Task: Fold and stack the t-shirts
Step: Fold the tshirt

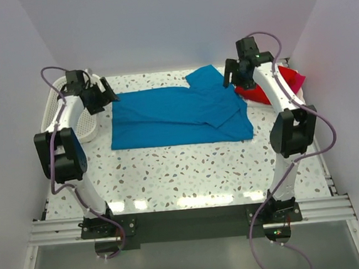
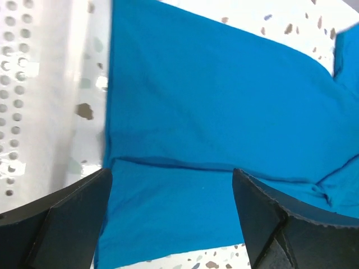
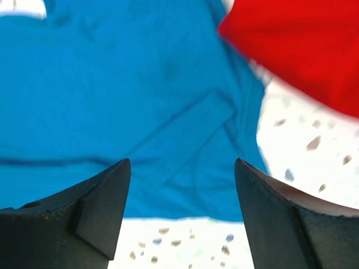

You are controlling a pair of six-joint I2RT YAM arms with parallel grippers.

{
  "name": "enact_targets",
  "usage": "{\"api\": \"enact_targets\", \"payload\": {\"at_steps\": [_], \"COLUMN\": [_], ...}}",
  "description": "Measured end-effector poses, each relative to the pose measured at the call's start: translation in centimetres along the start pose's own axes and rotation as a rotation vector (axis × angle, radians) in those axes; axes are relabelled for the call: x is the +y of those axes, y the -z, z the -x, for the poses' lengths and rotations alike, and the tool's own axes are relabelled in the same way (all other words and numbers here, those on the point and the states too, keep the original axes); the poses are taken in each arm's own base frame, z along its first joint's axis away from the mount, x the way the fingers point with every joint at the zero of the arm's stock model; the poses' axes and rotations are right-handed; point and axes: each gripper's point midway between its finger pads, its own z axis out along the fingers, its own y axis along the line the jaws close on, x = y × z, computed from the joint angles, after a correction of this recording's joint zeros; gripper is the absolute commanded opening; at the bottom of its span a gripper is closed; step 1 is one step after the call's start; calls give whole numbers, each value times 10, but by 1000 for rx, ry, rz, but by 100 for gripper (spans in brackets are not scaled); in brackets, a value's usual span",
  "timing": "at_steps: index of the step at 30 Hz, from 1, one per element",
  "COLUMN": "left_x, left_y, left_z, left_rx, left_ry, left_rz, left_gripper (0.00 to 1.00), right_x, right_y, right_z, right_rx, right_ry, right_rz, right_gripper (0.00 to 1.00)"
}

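In the top view, a bright blue t-shirt (image 1: 178, 116) is seen lying partly folded on the speckled surface (image 1: 189, 171). A red t-shirt (image 1: 291, 77) lies near its right end, and a white mesh basket (image 1: 61, 107) stands at the left edge. The left hand (image 1: 103, 94) is held over the blue shirt's left edge, the right hand (image 1: 232, 78) over its right end.

In the left wrist view, the fingers (image 2: 67, 218) are spread wide and empty, with blue cloth below.

In the right wrist view, the fingers (image 3: 90, 213) are likewise parted wide, gripping nothing, over a folded sleeve.

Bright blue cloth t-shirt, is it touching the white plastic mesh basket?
Apart. The left wrist view shows a strip of speckled table between the bright blue cloth t-shirt and the perforated wall of the white plastic mesh basket.
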Motion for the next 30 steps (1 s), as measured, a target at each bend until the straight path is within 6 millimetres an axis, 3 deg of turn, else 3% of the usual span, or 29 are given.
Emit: {"api": "enact_targets", "payload": {"at_steps": [4,8,11,13,16,24,30], "left_x": [-39,-89,-108,-111,-108,-104,-91], "left_y": [7,6,6,3,-2,-14,-20], "left_z": [-30,-96,-138,-158,-175,-204,-217], "left_rx": [-3,65,115,140,160,165,165], "left_ry": [-103,-230,-292,-312,-322,-344,-349], "left_rz": [-26,-99,-139,-151,-149,-153,-128], "left_gripper": [94,95,95,95,95,95,96], "right_x": [2,8,15,21,33,41,41], "right_y": [5,-7,-17,-19,-21,-44,-55], "right_z": [-50,-103,-133,-146,-149,-157,-167], "right_rx": [75,180,241,266,262,283,314], "right_ry": [-10,-2,5,10,16,15,21], "right_rz": [67,100,117,128,152,145,134], "right_gripper": [71,66,65,64,63,61,57]}}
